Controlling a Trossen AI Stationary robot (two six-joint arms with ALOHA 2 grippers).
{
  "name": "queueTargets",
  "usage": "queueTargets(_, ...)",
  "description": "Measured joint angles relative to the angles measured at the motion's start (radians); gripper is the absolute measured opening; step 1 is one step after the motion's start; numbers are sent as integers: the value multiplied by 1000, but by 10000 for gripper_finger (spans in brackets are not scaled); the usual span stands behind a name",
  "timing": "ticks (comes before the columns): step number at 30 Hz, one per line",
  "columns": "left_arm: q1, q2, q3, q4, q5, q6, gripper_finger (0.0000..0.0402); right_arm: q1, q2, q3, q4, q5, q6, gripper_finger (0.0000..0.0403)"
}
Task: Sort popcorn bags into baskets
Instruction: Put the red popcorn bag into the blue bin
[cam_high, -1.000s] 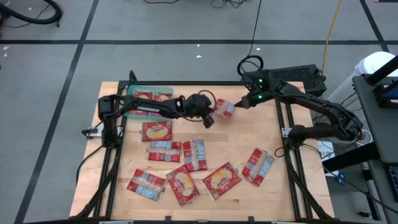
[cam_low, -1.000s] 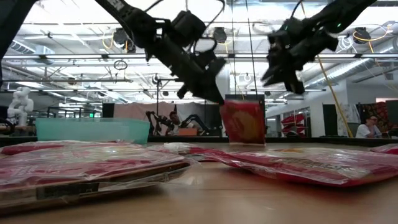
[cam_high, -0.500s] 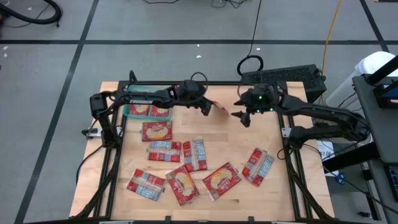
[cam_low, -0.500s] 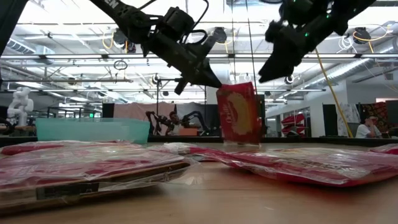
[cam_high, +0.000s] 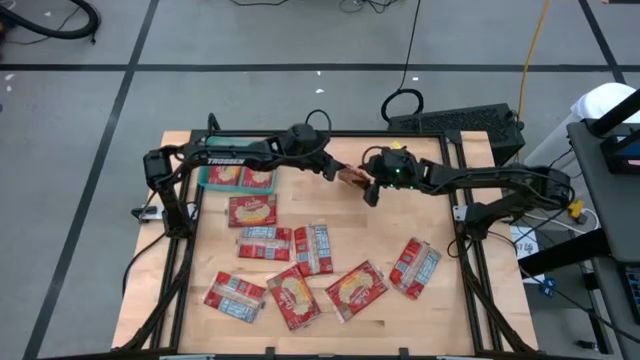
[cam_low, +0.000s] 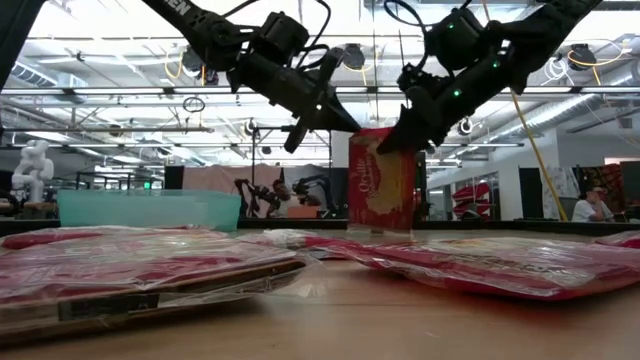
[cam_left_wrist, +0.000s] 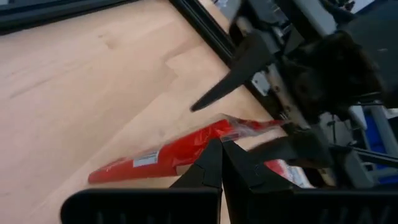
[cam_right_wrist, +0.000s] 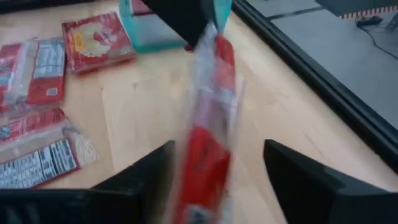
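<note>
My left gripper (cam_high: 332, 170) is shut on a red popcorn bag (cam_high: 350, 176) at the far middle of the table. In the low view the bag (cam_low: 380, 185) hangs upright. My right gripper (cam_high: 370, 188) is open, with its two fingers on either side of the bag (cam_right_wrist: 208, 143); I cannot tell whether they touch it. The teal-green basket (cam_high: 205, 178) stands at the far left with red bags in it. Several more bags lie flat on the table, such as one below the basket (cam_high: 252, 210) and one at the near right (cam_high: 415, 268). My left gripper pinches the bag's upper edge (cam_left_wrist: 208, 146) between its two shut fingers, near one top corner (cam_low: 355, 132). The fingers slant down from the table's left. The bag hangs upright below them; whether its lower edge touches the table cannot be told.
Flat bags cover the table's middle and near part (cam_high: 293, 297), (cam_high: 357, 290), (cam_high: 235, 295). Bare wood lies at the far right (cam_high: 420, 215). The black frame rails run along the table's left and right sides (cam_high: 470, 270).
My right gripper has come toward the table's left, up to the bag, and now has a finger on each side of it. My left gripper has risen a little with the bag, which tilted and now hangs upright.
</note>
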Motion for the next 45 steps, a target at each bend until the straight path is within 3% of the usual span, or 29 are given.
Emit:
queueTargets(7,-5,-45,0,10,-5,-10,0,-5,-13,0,-11,-17,32,68)
queueTargets(10,-6,-81,0,16,-3,69,5,-18,-54,0,-4,-35,27,14)
queueTargets(13,-15,-149,0,-26,-18,194,31,-37,-106,0,-24,-38,69,20)
queueTargets(16,-23,-223,3,-76,-102,276,70,-68,-168,0,-35,-63,156,22)
queueTargets(22,22,-329,2,-290,-155,210,141,-139,-283,1,-31,-249,371,6)
queueTargets(26,57,-363,-2,-460,-123,171,155,-177,-333,1,-28,-360,567,16)
queueTargets(32,71,-413,-1,-549,-109,114,156,-195,-331,2,-19,-499,792,17)
queueTargets(34,80,-415,1,-526,-38,63,158,-189,-316,2,0,-531,845,13)
queueTargets(37,126,-412,0,-528,185,6,173,-168,-296,2,58,-518,910,13)
queueTargets(39,143,-412,0,-529,279,0,193,-156,-280,2,99,-494,941,15)
queueTargets(45,179,-412,0,-529,350,31,264,-122,-223,2,206,-470,993,17)
